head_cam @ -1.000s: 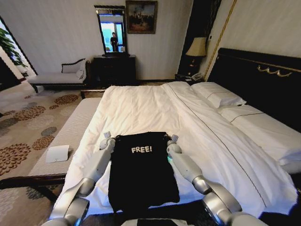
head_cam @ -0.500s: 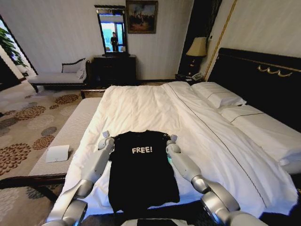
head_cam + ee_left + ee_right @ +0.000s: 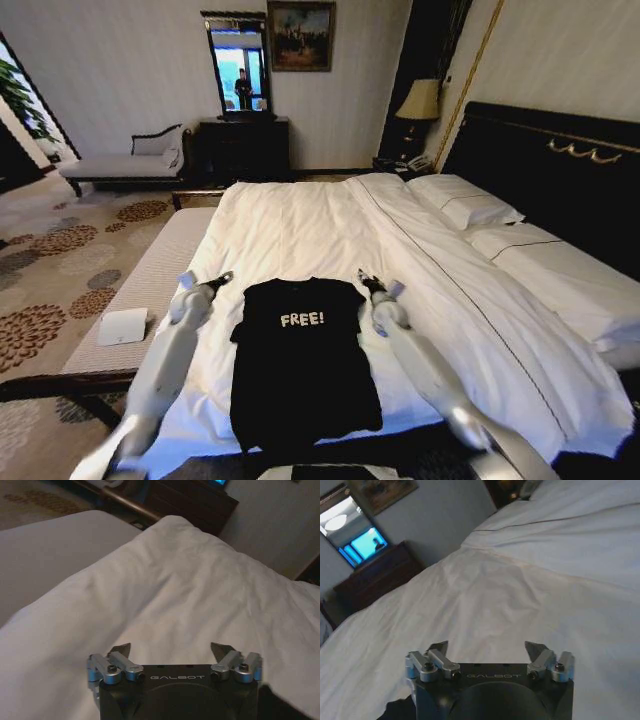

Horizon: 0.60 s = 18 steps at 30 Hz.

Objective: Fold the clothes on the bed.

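Bed [image 3: 300, 225] carries the T-shirt [image 3: 302, 360] flat, print up, at the near edge, hem hanging over. Left gripper [image 3: 221, 279] and right gripper [image 3: 366, 279] flank the sleeves, jaws apart, holding nothing. Looks spread out, fold not begun; next move likely needs a grasp on one side edge.

head view high over bed [image 3: 300, 220], wrist views low, sharing white duvet [image 3: 175, 605]
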Motion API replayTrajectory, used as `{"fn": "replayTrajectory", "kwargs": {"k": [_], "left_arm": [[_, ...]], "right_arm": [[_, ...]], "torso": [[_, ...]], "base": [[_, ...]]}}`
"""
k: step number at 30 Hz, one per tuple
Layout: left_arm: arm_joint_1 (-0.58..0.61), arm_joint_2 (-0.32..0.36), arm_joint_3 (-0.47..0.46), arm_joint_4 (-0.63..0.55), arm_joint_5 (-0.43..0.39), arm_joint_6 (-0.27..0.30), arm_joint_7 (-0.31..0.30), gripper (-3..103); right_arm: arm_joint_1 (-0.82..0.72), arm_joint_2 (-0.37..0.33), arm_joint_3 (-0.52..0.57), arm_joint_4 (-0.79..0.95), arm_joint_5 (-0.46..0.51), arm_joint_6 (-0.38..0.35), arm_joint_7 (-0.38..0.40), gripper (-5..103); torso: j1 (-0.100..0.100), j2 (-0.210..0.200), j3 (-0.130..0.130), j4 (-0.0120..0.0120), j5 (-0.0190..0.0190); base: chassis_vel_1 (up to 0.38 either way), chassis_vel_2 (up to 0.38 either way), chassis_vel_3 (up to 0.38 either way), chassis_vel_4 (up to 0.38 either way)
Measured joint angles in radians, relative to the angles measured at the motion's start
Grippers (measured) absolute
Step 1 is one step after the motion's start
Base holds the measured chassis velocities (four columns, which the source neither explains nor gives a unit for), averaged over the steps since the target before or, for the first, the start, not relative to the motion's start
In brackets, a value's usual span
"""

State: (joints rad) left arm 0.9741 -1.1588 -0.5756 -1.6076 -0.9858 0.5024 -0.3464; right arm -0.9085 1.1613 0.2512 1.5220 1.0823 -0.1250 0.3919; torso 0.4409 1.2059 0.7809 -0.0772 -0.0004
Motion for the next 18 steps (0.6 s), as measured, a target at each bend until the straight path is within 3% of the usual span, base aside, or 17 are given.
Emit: {"fn": "replayTrajectory", "kwargs": {"k": [3, 5, 7, 11, 18], "left_arm": [[0.124, -0.031, -0.069, -0.128, 0.000, -0.013, 0.016, 99], [0.218, -0.061, -0.103, -0.214, 0.047, -0.044, 0.048, 100], [0.305, -0.091, -0.123, -0.281, 0.119, -0.085, 0.086, 100], [0.402, -0.132, -0.132, -0.349, 0.177, -0.119, 0.112, 100], [0.510, -0.172, -0.154, -0.425, 0.201, -0.141, 0.110, 100]], "right_arm": [[-0.072, 0.029, 0.050, 0.065, 0.017, -0.006, 0.000, 94], [-0.111, 0.058, 0.079, 0.091, 0.030, -0.008, -0.003, 99], [-0.142, 0.089, 0.106, 0.104, 0.049, -0.008, -0.014, 100], [-0.171, 0.124, 0.140, 0.109, 0.085, -0.008, -0.029, 100], [-0.148, 0.166, 0.180, 0.022, 0.158, 0.012, -0.071, 100]], "torso": [[0.000, 0.000, 0.000, 0.0000, 0.0007], [0.000, 0.000, 0.000, 0.0003, 0.0002], [0.000, 0.000, 0.000, 0.0001, 0.0009], [0.000, 0.000, 0.000, 0.0005, 0.0005], [0.000, 0.000, 0.000, 0.0002, 0.0005]], "base": [[0.000, 0.000, 0.000, 0.000], [0.000, 0.000, 0.000, 0.000], [0.000, 0.000, 0.000, 0.000], [0.000, 0.000, 0.000, 0.000], [0.000, 0.000, 0.000, 0.000]]}}
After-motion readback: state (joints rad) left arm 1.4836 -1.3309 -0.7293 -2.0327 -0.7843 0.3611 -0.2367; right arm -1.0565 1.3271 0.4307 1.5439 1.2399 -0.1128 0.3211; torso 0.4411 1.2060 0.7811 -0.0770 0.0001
